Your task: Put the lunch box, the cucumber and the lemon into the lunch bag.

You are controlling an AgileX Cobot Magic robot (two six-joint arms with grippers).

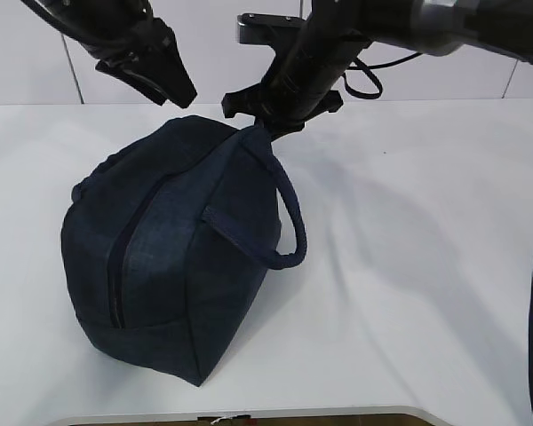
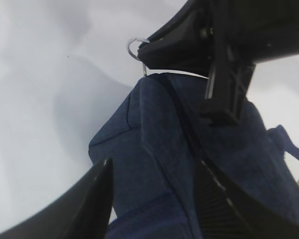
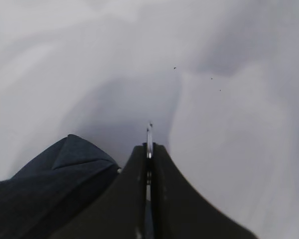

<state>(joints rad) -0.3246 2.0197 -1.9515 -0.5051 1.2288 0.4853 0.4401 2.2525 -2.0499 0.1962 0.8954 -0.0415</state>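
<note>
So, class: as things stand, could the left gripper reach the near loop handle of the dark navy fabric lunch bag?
Probably yes. The left gripper hangs open above the lunch bag, holding nothing, and the near loop handle lies exposed; only the right gripper, shut on the metal ring pull, stands nearby.

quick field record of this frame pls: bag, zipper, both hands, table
lunch bag: dark navy, standing upright on the table, zipper line facing the camera
zipper: looks closed along its visible length
ring pull: metal, clamped in the right hand
right hand: shut on the ring pull at the bag's far end
left hand: open, above the bag, holding nothing
handle: one loop hanging over the bag's right side
lunch box, cucumber, lemon: not visible in any view
table: white
</note>
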